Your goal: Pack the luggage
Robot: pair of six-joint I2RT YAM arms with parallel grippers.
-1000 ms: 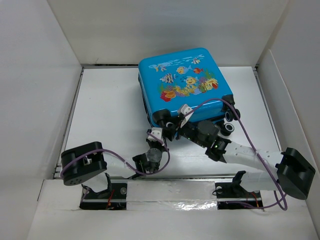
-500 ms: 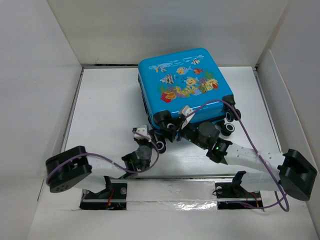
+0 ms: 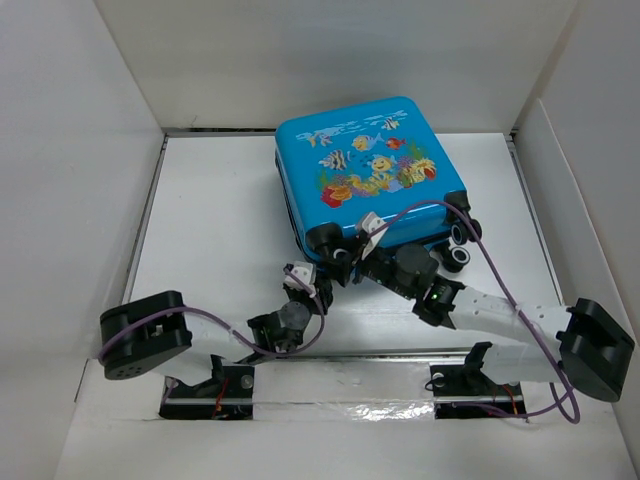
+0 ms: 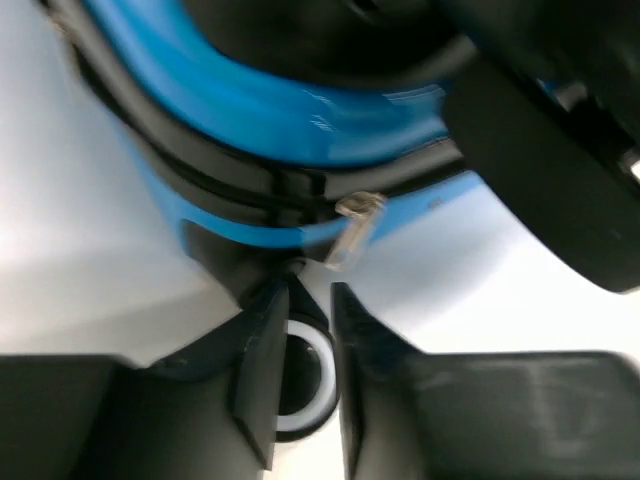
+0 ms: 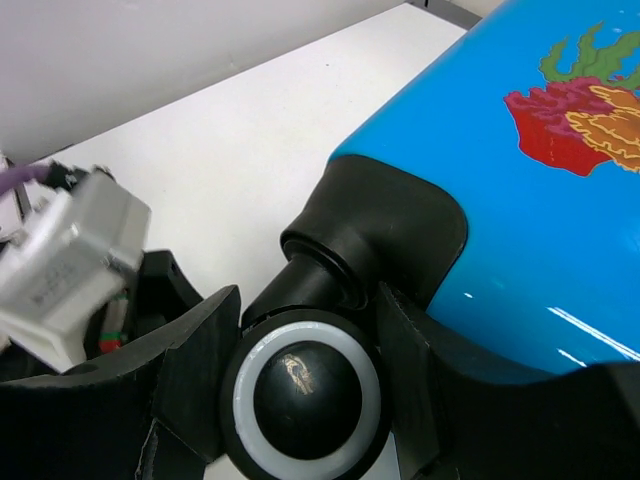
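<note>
Facing the luggage's (image 3: 365,160) near wheels (image 5: 305,395), the right hand (image 3: 347,256) pinches one, the left hand (image 4: 308,300) stands barely spread.

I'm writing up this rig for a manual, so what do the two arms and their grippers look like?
Both the left arm and right arm have white tubular links between chunky black joint housings, with a purple cable looped along each. The left gripper and right gripper have flat matte-black fingers.

The luggage (image 3: 365,165) lies flat on the surface (image 3: 210,220) toward the far edge, right of centre, its wheels (image 3: 458,256) facing the near edge.
</note>
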